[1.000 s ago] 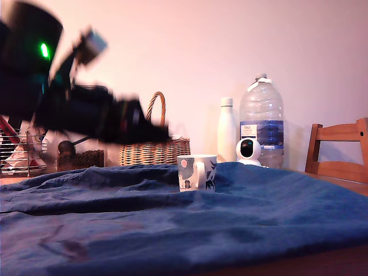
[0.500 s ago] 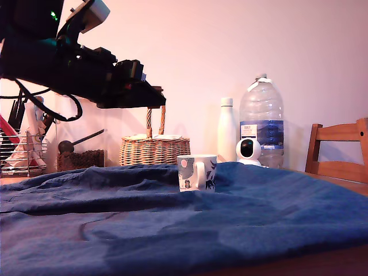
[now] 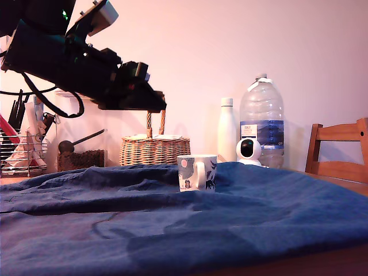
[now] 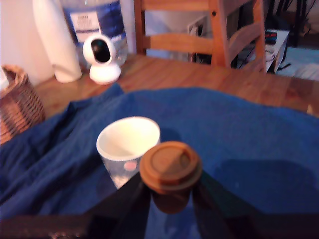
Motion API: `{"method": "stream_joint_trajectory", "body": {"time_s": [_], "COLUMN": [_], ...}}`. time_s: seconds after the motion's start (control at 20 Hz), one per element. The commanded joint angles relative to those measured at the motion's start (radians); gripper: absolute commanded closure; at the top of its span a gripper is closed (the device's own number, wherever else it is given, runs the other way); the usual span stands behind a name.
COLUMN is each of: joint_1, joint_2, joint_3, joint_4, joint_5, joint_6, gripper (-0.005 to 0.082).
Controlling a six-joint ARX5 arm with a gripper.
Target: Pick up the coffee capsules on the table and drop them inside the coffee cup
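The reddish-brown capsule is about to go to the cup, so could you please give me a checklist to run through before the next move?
1. Reddish-brown capsule held in the gripper: ok.
2. Coffee cup upright, mouth open: ok.
3. Cup interior free of obstruction: ok as far as visible; bottom cannot tell.
4. Gripper above cup height: ok.
5. Capsule over the cup mouth: not ok; in the exterior view it hangs left of the cup.
6. Pale green capsule located: cannot tell, not in view.

Open air lies between pincer (image 3: 154, 105) and the coffee cup (image 3: 196, 172).
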Motion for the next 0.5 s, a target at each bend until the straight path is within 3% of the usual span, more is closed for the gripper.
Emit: {"method": "stream_joint_trajectory", "body": {"time_s": [0.0,0.45], "joint_1": [0.002,0.013], "joint_2": [-0.002,0.027], "joint_3": [0.001,0.04], "joint_4": [-0.001,0.007], "joint_5": [0.0,0.0], "joint_6": [-0.006,-0.025], "gripper": [0.0577,0.0577]}}
